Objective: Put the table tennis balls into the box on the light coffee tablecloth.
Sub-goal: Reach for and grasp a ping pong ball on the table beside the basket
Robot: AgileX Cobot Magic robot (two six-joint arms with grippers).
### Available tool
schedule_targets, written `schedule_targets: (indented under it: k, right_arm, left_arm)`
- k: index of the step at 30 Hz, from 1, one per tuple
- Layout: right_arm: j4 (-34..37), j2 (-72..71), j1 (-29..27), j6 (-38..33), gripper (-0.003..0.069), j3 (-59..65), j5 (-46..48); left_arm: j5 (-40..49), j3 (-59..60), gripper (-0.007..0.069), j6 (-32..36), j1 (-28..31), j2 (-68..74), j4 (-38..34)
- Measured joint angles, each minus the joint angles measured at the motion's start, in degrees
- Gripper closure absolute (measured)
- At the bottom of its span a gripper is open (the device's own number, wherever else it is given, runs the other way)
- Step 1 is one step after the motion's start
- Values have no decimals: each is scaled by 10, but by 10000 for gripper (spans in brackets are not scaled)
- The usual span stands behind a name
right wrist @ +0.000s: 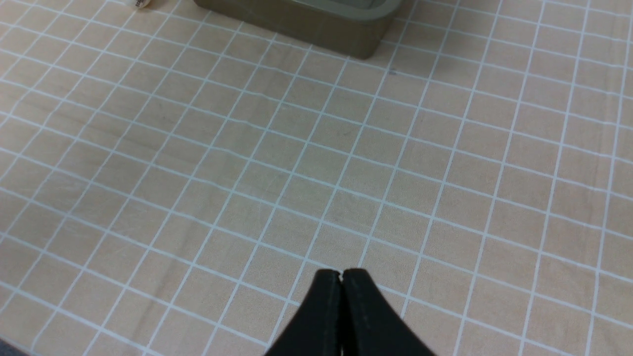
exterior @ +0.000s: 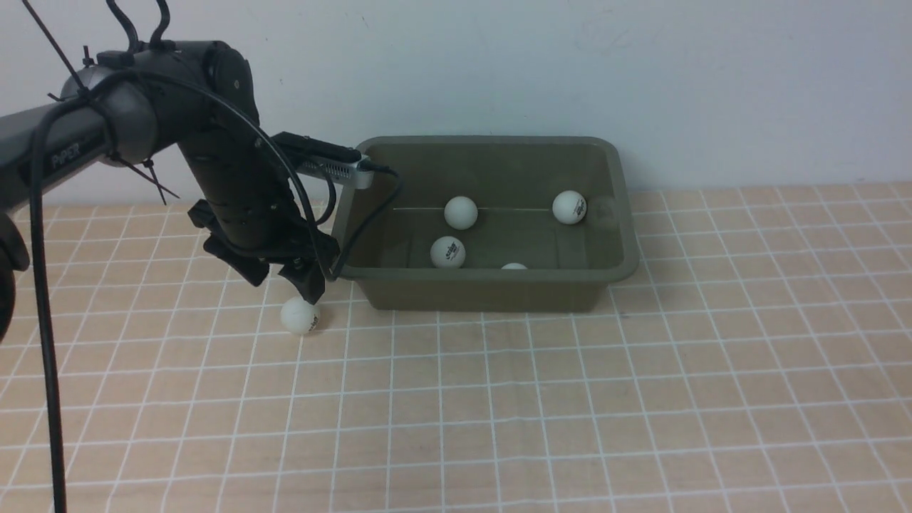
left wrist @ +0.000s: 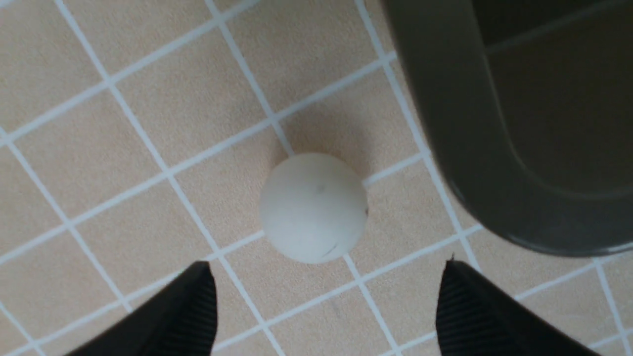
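Observation:
One white table tennis ball lies on the light coffee tablecloth, just left of the olive-green box. Several more balls rest inside the box, among them one at the back, one at the back right and one nearer the front. My left gripper hangs open just above the loose ball. In the left wrist view the ball sits just beyond the gap between the spread fingers of that gripper, untouched. My right gripper is shut and empty over bare cloth, out of the front view.
The box's near left corner stands close beside the loose ball. In the right wrist view the box is far ahead, with the loose ball at the picture's edge. A white wall rises behind the box.

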Motion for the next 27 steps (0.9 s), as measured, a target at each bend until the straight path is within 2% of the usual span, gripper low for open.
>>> schedule_targets:
  k: [27]
  right_arm:
    - [0,0,0,-1,677,0,0]
  left_arm:
    - [-42,2,126,12,0,46,-1]
